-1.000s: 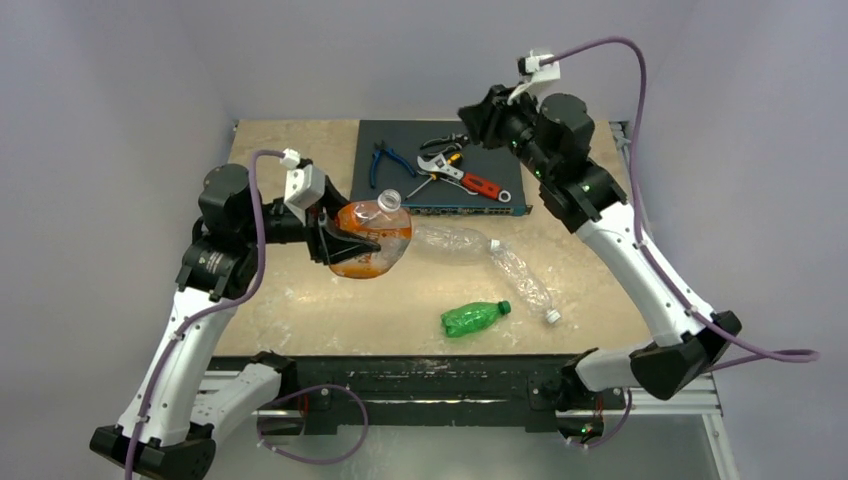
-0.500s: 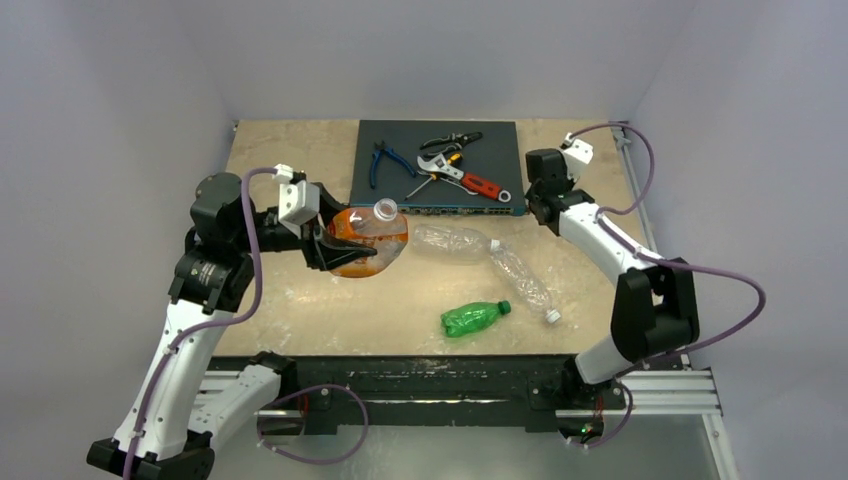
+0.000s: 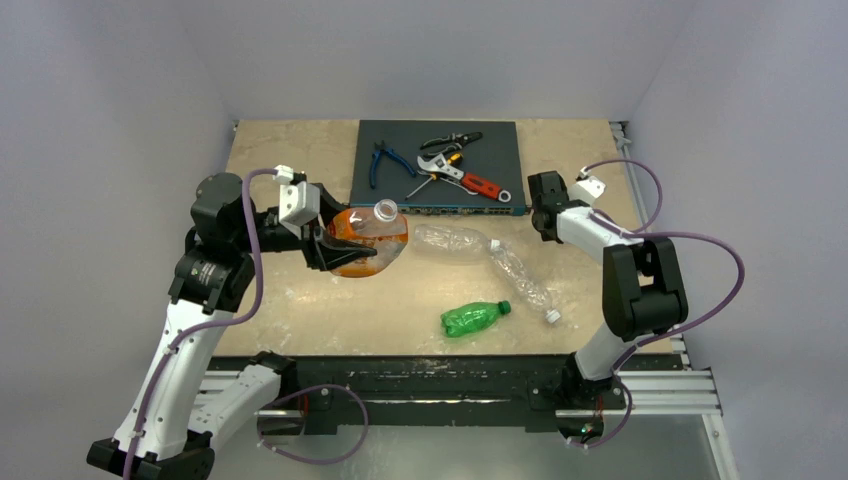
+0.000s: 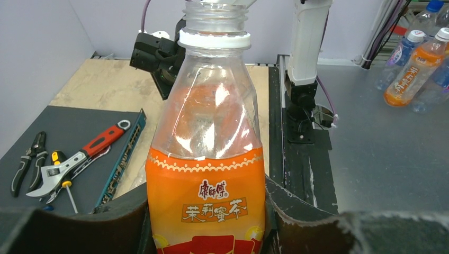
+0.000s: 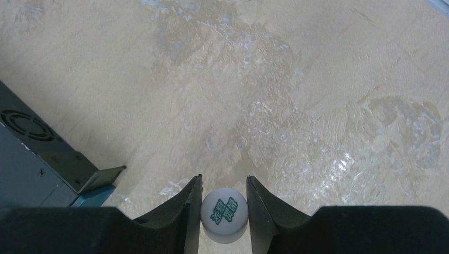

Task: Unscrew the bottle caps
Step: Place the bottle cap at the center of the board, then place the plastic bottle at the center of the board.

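Note:
My left gripper point(image 3: 345, 245) is shut on the squat orange-label bottle point(image 3: 372, 238), held above the table left of centre. In the left wrist view its fingers point(image 4: 296, 211) clamp the label point(image 4: 206, 201), and the neck point(image 4: 214, 16) stands open with only a white ring below. My right gripper point(image 3: 541, 207) hangs low over the table right of the dark slab, shut on a white cap point(image 5: 224, 211) with green print. Two clear crinkled bottles point(image 3: 455, 240) point(image 3: 522, 280) and a green bottle point(image 3: 470, 318) lie capped on the table.
A dark flat slab point(image 3: 400, 195) at the back holds blue-handled pliers point(image 3: 385, 158), a red-handled wrench point(image 3: 470, 180) and other tools. Its corner point(image 5: 32, 159) shows left of my right fingers. Several spare bottles point(image 4: 418, 58) stand off the table.
My right arm has swung down from high over the back of the table to just above the surface right of the slab. The left gripper with the bottle shifted slightly, then held still.

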Robot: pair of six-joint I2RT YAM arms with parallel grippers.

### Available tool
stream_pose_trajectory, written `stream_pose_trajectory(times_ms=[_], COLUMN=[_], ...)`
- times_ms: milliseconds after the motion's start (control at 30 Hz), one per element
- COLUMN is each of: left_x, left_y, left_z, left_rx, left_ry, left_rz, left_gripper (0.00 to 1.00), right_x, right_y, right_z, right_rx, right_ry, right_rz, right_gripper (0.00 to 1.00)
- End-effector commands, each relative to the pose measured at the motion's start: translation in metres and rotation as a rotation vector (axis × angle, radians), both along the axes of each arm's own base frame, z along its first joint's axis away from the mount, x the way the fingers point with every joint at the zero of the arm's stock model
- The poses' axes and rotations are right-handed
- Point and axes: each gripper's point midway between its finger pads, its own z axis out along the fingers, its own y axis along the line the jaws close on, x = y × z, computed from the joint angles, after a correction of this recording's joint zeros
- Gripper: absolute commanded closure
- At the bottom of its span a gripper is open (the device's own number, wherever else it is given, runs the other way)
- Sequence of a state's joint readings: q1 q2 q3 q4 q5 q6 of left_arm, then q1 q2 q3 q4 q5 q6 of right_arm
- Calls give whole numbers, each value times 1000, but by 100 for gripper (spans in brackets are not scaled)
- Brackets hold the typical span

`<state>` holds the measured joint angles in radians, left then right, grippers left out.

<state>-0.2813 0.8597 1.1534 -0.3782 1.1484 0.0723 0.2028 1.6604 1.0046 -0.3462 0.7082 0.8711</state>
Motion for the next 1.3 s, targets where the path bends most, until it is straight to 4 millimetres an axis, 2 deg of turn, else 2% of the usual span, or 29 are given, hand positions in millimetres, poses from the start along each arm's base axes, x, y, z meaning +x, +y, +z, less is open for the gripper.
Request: stream_pose_trajectory(times_ms=[0,33,133,200,233,533,633,833,933,1000,1067,1133,1200,1267], left_x=[-1,0,2,1,0,0,-2,2,6,12,16,20,23,24], left_y=[1,1,0,0,0,0,0,0,-1,-1,-1,-2,-3,-4], left_z=[8,8,9,10,10,12,9,16,12,7,2,0,0,0], left_rx=[-7,-6,-8,-8,-7,-10,-9,-22,-25,-29,-32,-39,-46,-46], left_ry=[-58,-54,-50,-51,-52,-55,-50,-57,-45,-24,-19,-18,-1,14], left_rz=[-7,-6,-6,-9,-11,-10,-14,-4,11,32,51,61,62,53], left_gripper=[100,100,100,100,100,100,100,100,100,100,100,100,100,100], right_x=[-9,-10,-16,-20,-21,-26,-22,-2,2,3,3,-4,-28,-61], right_y=[1,3,7,7,9,17,22,23,33,51,91,157,224,267], right_z=[-7,-12,-24,-26,-26,-39,-28,35,77,108,146,192,243,286], right_rx=[47,62,86,98,111,162,194,172,190,208,251,318,377,397], right_ry=[-27,-16,25,28,26,49,14,-103,-189,-253,-344,-478,-601,-697], right_rz=[-75,-71,-68,-80,-78,-59,-41,26,93,184,355,641,948,1199], right_gripper=[100,100,83,67,63,41,39,39,38,38,34,22,15,10])
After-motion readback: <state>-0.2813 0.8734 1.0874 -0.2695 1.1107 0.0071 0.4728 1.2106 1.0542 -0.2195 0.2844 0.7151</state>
